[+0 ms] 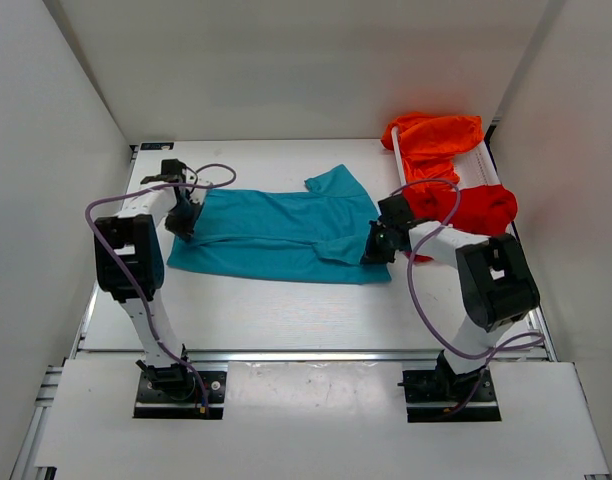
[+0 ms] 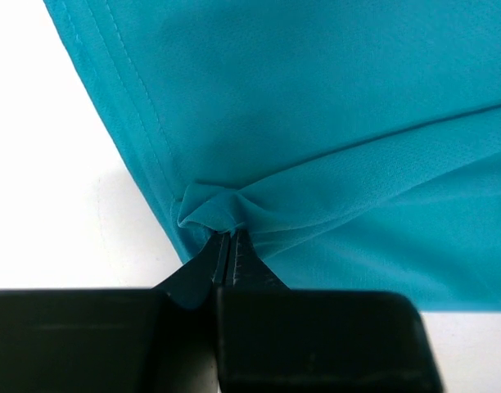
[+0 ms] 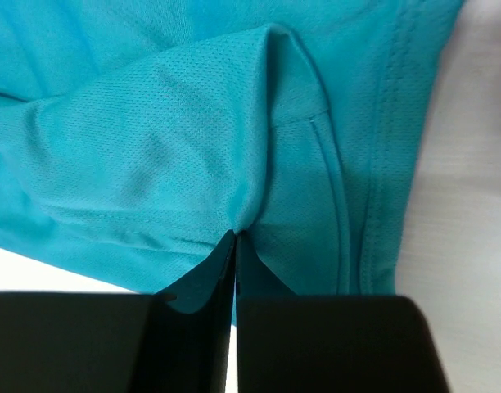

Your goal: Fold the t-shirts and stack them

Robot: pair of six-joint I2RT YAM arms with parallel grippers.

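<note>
Lying flat across the middle of the surface (image 1: 286, 310), the teal t-shirt (image 1: 276, 232) is pinched at both ends. The left tool (image 2: 226, 246) is clenched on a small bunch of cloth beside a stitched hem, and the right tool (image 3: 234, 237) on a fold near a ribbed band. Both bites look thin, so a quick lift may slip the cloth out or take one layer only. The red t-shirt (image 1: 476, 208) and orange t-shirt (image 1: 436, 135) crowd the right side; open room lies toward the near edge.
</note>
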